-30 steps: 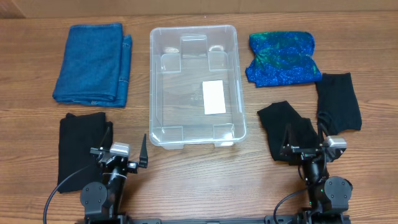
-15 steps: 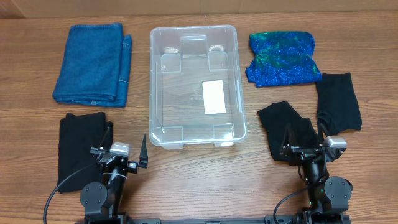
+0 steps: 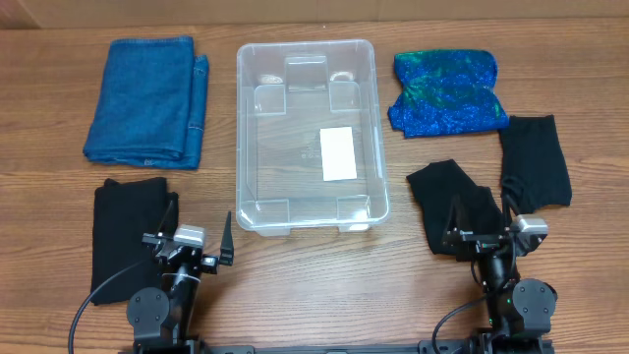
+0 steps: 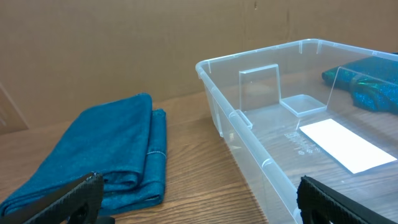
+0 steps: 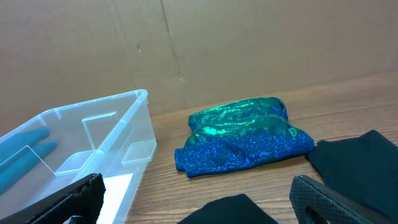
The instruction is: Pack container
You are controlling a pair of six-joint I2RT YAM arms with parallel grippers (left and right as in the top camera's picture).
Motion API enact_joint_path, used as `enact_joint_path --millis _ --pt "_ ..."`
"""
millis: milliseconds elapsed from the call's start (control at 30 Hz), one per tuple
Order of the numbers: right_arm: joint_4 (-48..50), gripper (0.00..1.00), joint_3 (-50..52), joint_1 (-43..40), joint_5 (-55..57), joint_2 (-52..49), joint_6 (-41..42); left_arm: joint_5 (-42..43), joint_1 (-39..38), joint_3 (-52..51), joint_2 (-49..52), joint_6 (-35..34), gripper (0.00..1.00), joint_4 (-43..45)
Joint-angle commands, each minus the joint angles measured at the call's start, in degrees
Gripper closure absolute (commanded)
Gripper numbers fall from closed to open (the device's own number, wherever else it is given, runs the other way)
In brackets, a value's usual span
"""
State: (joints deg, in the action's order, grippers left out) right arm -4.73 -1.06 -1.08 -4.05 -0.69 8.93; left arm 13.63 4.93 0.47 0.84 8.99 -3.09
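Note:
The clear plastic container (image 3: pixel 246 128) stands empty at the table's middle, a white label (image 3: pixel 338 153) on its bottom. It also shows in the left wrist view (image 4: pixel 249 124) and the right wrist view (image 5: pixel 134 134). A folded blue denim cloth (image 3: pixel 147 98) lies to its left, a shiny blue-green cloth (image 3: pixel 447 90) to its right. A black cloth (image 3: pixel 128 236) lies front left; two black cloths (image 3: pixel 452 202) (image 3: pixel 536 157) lie front right. My left gripper (image 3: pixel 192 246) and right gripper (image 3: pixel 482 231) are open and empty near the front edge.
A brown cardboard wall (image 4: pixel 124 43) runs behind the table. The wood tabletop (image 3: pixel 314 285) shows between the two arms in front of the container.

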Motion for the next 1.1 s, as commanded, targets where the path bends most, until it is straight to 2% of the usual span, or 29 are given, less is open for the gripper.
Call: enact_joint_path --millis 0,633,833,933,1067 --pt "0.37 0.0 0.61 0.28 0.63 0.52 -0.44 -0.52 0.31 -0.2 -0.52 -0.63 0.0 0.04" --pt "0.31 0.0 0.61 0.28 0.44 0.52 -0.26 -0.52 0.31 -0.2 -0.52 -0.61 0.0 0.04" --pt "0.85 0.0 0.52 0.28 -3.04 0.52 5.25 -0.52 0.31 -0.2 -0.52 -0.63 0.0 0.04" --pt "3.58 0.0 -1.25 0.28 -9.25 0.52 5.22 -0.52 0.31 -0.2 -0.52 -0.61 0.0 0.04" --pt "1.42 0.0 -7.91 0.28 -10.62 0.37 4.13 -0.52 0.31 -0.2 -0.52 -0.61 0.0 0.04"
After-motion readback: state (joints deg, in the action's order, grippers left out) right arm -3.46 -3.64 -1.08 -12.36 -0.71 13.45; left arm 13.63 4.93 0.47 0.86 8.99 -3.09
